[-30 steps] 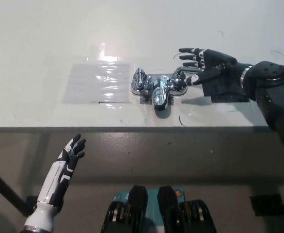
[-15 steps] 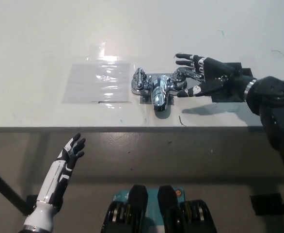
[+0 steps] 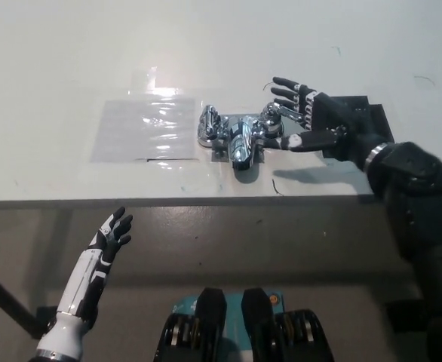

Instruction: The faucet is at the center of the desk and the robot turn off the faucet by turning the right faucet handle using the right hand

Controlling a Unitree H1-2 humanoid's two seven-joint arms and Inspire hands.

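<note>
Our black right hand (image 3: pixel 311 121) has closed in since a second ago; fingers spread around the right handle (image 3: pixel 274 117) of the chrome faucet (image 3: pixel 240 136), mid white desk (image 3: pixel 70 68). White left hand (image 3: pixel 112 234) rests open, lower left.

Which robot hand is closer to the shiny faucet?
Right. The black right hand is at the faucet's right handle, fingers apart. The white left hand hangs below the desk edge, open.

faucet (image 3: pixel 240 139): 1 | faucet handles: 2 | clear plastic sheet (image 3: pixel 145 130): 1 | black pad (image 3: pixel 360 124): 1
</note>
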